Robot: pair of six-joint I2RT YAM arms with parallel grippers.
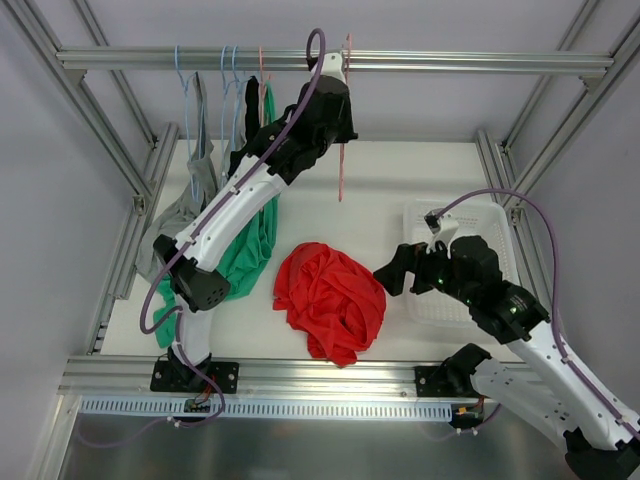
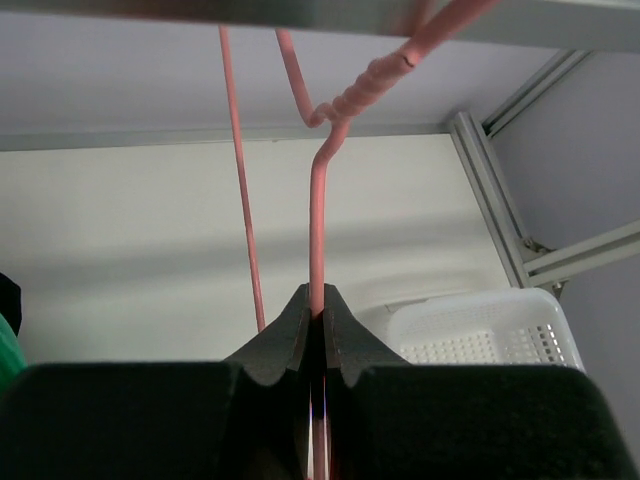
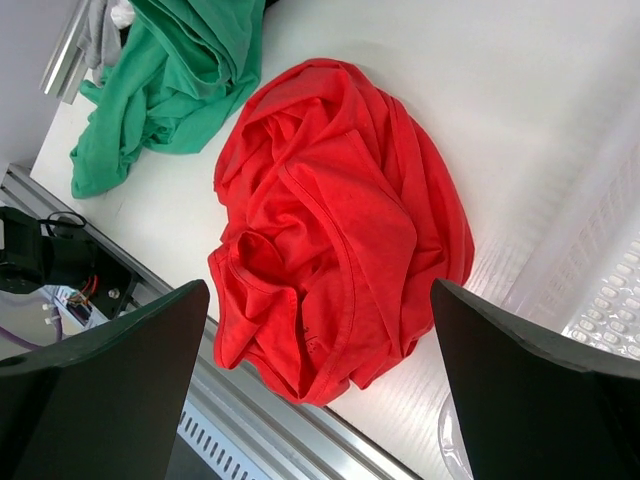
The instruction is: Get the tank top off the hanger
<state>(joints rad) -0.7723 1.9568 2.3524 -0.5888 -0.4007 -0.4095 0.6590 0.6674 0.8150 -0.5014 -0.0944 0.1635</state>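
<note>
Left claw [image 2: 318, 308] is up at the overhead rail [image 1: 450, 62], clenched on the thin wire of the pink hanger [image 2: 318, 220]; the jaws meet on it just below the twisted neck. The hanger is bare and is held up by the left claw, its hook raised above the rail.

A second pink wire runs just beside the gripped one. Cannot tell if it is the same hanger or another.

Red tank top [image 1: 328, 298] lies crumpled on the white table, off the hanger, between the green garment [image 1: 255, 250] and the white basket [image 1: 500, 215], near the front edge.

Right claw [image 1: 398, 270] is released, jaws wide, holding nothing. It hovers above the tank top's right side, apart from the cloth.

Judgement: the removal looks done.

Risks from here:
- The wire is thin and slick. A sideways pull by the left claw could twist it in the jaws or carry the hook away from the rail.
- The left forearm crosses the green garment and the dark one beside it. A careless retreat could drag them down or tangle their hangers.
- If the right claw sweeps low, it could snag a fold and push the tank top toward the front edge.
</note>
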